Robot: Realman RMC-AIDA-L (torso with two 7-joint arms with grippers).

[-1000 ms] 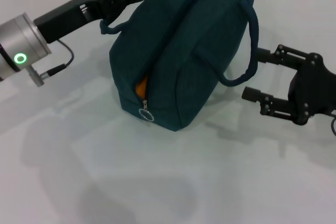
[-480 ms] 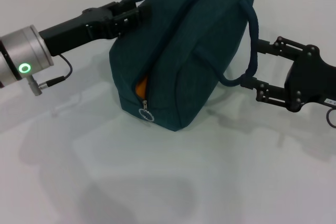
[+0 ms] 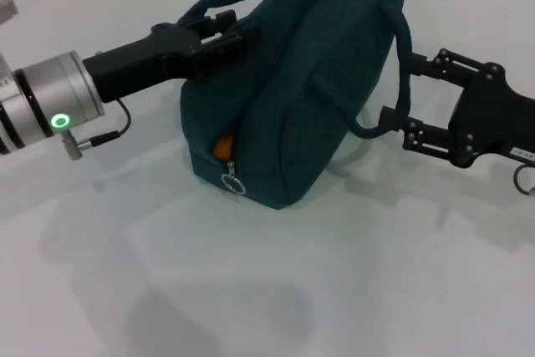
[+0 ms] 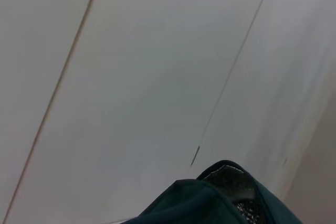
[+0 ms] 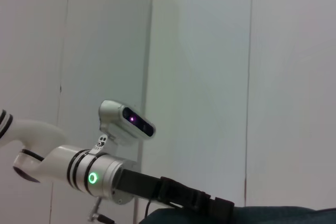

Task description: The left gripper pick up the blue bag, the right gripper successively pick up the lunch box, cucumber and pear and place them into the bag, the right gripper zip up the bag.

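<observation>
The blue bag [image 3: 292, 81] stands on the white table [image 3: 251, 290], its zipper partly undone so an orange sliver – probably the pear [image 3: 222, 146] – shows through. The left gripper [image 3: 219, 33] is closing on one loop handle, likely to steady the bag. The right gripper [image 3: 401, 89] has its fingers spread around the other handle – not gripping.

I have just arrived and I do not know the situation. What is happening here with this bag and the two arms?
The blue bag stands on the white table, unzipped most of the way. A small gap above the zipper pull shows something orange inside. The left gripper is at the bag's handle on the robot's left. The right gripper is open around the other handle. The lunch box and cucumber are not visible.
</observation>
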